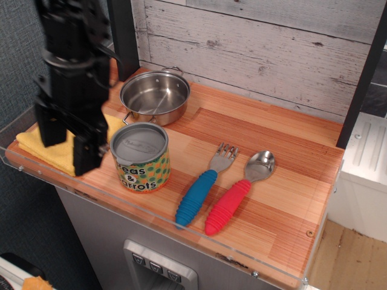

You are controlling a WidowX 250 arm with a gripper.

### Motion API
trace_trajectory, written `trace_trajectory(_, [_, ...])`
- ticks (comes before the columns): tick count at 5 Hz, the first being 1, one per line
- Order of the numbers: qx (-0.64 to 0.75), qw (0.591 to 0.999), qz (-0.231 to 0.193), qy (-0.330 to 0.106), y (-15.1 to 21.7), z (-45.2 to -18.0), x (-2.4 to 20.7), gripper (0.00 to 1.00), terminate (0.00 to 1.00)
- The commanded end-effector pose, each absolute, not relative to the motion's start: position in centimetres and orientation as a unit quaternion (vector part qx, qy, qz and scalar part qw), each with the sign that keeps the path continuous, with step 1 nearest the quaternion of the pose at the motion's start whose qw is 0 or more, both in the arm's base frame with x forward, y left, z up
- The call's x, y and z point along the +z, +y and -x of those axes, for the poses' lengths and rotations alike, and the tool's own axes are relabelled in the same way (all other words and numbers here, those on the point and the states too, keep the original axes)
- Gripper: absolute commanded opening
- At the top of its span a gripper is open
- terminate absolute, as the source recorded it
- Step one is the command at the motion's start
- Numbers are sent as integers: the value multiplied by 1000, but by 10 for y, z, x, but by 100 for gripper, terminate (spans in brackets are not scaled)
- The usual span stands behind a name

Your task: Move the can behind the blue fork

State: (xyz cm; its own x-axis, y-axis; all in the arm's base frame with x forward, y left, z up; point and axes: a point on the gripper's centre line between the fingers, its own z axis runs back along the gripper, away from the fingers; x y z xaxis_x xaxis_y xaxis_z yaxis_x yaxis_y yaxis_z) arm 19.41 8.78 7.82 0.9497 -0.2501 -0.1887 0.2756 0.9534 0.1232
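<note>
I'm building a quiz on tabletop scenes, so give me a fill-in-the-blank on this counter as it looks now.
1. The short toy tin can with the dotted label stands directly in front of the shiny steel ____.
2. The blue-handled fork lies just left of the ____-handled spoon.
3. The black gripper hangs over the folded ____ cloth.
4. The can's grey lid faces ____.

Missing words: pot; red; yellow; up

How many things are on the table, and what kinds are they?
Cans: 1, the Peas & Carrots can
Pots: 1, the steel pot
Forks: 1, the blue fork
Spoons: 1, the red spoon
Cloths: 1, the yellow cloth
Total: 5
</note>
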Motion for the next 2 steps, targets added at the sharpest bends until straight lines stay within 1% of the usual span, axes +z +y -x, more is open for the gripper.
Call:
trace_trajectory(1, [-160, 980, -92, 76, 84, -214, 61, 100, 0])
trace_trajectory(2, [-179, 979, -80, 63, 85, -224, 51, 100, 0])
